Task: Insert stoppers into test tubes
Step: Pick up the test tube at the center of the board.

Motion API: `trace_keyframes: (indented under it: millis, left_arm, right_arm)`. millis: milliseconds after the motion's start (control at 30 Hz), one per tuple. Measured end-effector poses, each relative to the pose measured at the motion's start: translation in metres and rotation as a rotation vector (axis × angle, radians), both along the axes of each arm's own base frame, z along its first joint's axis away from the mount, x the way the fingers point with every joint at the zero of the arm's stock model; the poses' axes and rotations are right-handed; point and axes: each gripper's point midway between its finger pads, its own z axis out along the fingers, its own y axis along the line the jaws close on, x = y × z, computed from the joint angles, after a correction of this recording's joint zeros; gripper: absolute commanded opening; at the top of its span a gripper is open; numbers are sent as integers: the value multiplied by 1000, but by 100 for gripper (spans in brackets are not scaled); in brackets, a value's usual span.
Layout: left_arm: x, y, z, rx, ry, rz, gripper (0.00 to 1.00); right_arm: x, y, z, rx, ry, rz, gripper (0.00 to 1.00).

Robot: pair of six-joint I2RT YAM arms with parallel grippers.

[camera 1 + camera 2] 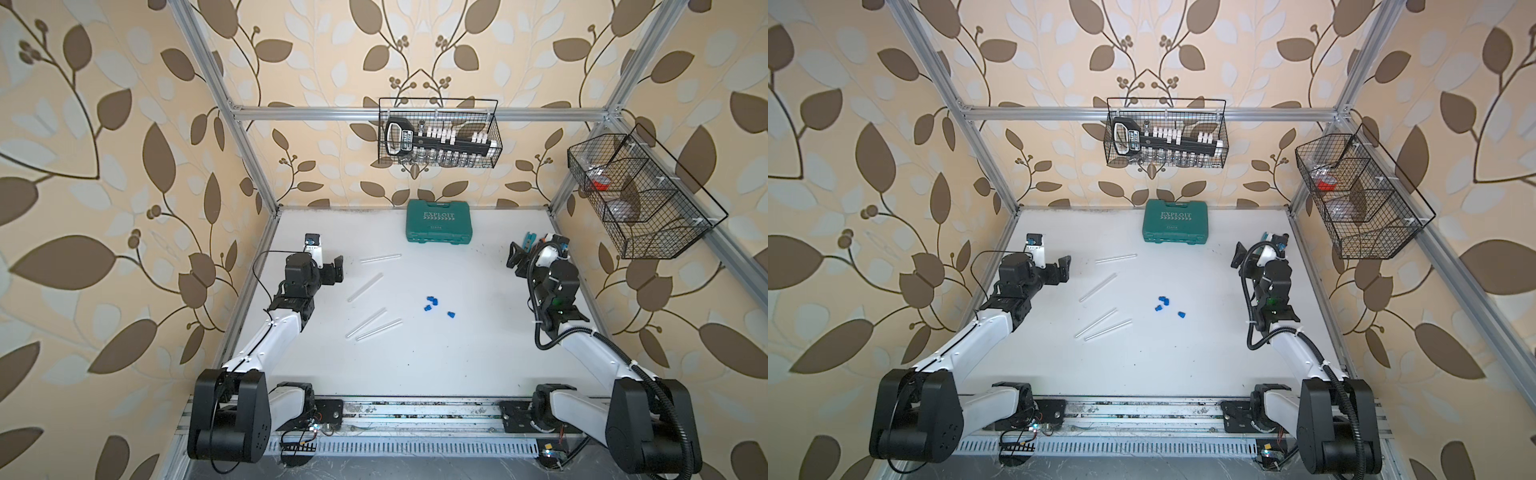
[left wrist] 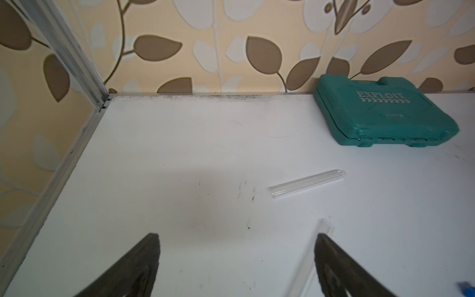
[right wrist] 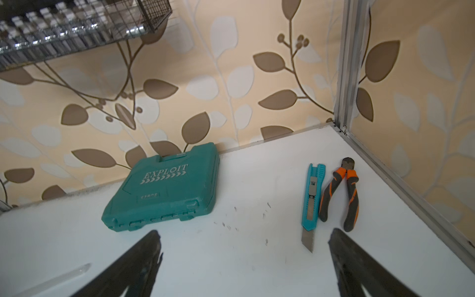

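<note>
Left pincer (image 1: 336, 270) and right pincer (image 1: 515, 257), both spread and empty, flank the white surface (image 1: 436, 361), where four test tubes (image 1: 365, 286) lie unplugged beside four loose blue stoppers (image 1: 432, 300); no insertion is yet made.

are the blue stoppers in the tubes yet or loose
Loose: all four stoppers lie on the table, apart from the four tubes, which lie flat to one side.
</note>
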Motion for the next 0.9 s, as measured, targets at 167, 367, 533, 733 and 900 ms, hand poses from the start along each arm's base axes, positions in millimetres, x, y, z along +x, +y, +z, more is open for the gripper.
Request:
trace_keyframes:
  millis: [167, 367, 533, 733, 900]
  left_arm:
    - [-17, -30, -5, 15, 121, -198, 87]
    - [-68, -86, -41, 150, 298, -499, 83]
    - [-105, -119, -61, 283, 408, -689, 75]
    - [-116, -130, -89, 385, 555, -731, 63]
    - [-105, -133, -106, 444, 643, -699, 54]
  right_arm:
    - [14, 14, 6, 108, 115, 62, 100]
    - [3, 46, -12, 220, 288, 215, 99]
    - [-15, 72, -33, 283, 424, 310, 99]
    - [-34, 88, -53, 296, 539, 351, 98]
    - [-38, 90, -55, 299, 570, 351, 97]
